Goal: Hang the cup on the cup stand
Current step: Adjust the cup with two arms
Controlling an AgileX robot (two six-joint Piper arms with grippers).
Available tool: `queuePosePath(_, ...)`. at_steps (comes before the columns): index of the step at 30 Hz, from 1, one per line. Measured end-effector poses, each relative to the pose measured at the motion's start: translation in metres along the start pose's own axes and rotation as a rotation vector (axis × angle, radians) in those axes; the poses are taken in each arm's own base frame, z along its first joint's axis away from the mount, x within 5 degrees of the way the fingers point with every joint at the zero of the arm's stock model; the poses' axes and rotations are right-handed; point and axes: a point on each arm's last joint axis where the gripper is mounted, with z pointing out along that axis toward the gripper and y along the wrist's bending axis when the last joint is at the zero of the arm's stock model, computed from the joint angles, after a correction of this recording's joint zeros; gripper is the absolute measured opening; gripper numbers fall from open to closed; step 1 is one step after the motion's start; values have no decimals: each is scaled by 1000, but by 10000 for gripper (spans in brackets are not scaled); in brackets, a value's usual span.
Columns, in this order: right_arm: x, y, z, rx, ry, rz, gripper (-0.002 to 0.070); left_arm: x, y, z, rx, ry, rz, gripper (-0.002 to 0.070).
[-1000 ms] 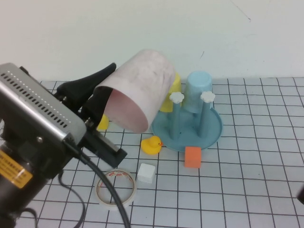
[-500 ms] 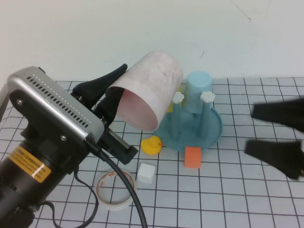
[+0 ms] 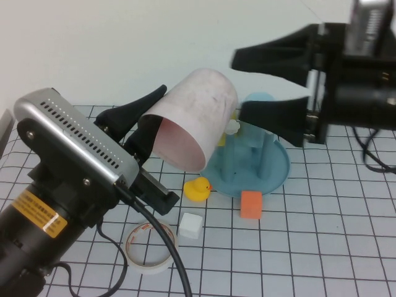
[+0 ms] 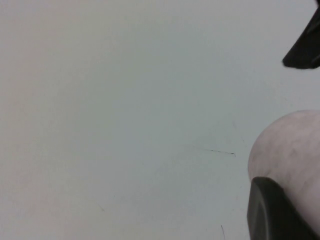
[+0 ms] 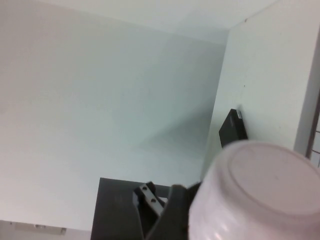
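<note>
**Ana:** Cup [image 3: 195,117] first, since it fills the most room: the pale pink one sits tipped on its side in the air, mouth turned down toward the near side, up and to the left of the cup stand [image 3: 275,176]. The left hand [image 3: 143,127] is clamped on its rim, one finger over the outer wall and one inside.

**Ben:** And the right hand [image 3: 238,86]?

**Ana:** Raised above the cup stand, fingers spread wide, tips pointing at the closed end of the cup. It holds nothing. From its wrist view the cup's round bottom [image 5: 265,185] faces it squarely.

**Ben:** So which step is this?

**Ana:** It looks like a carry with a handover or a steadying grip being set up; the cup is not yet on a peg. Next, the open mouth has to be brought over a white-capped peg [image 3: 232,127] and lowered straight, or the spread fingers must close on the closed end first.

**Ben:** What else is around the cup stand?

**Ana:** A light blue cup [image 3: 260,99] partly hidden behind the right fingers; on the tabletop [image 3: 322,260] in front of the stand, an orange block [image 3: 250,204], a tape ring [image 3: 150,247], a yellow duck [image 3: 197,188] and a white cube [image 3: 190,225].
</note>
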Motion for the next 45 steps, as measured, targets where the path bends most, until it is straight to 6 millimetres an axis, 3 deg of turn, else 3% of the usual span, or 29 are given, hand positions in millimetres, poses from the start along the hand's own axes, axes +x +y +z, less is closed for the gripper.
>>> queuePosePath(8,-2,0,41,8,41,-17,692,3,5,0,-61,30,-65,6)
queuePosePath(13,1,0,55,31,23,-40,692,6,10,0,-110,56,-129,6)
queuePosePath(33,-6,-11,70,65,-4,-27,692,23,3,11,-118,81,-127,6)
queuePosePath(39,-7,-12,71,73,-14,-26,591,26,2,13,-125,74,-124,6)
queuePosePath(45,-8,-14,72,75,-18,-19,591,30,0,16,-133,66,-118,6)
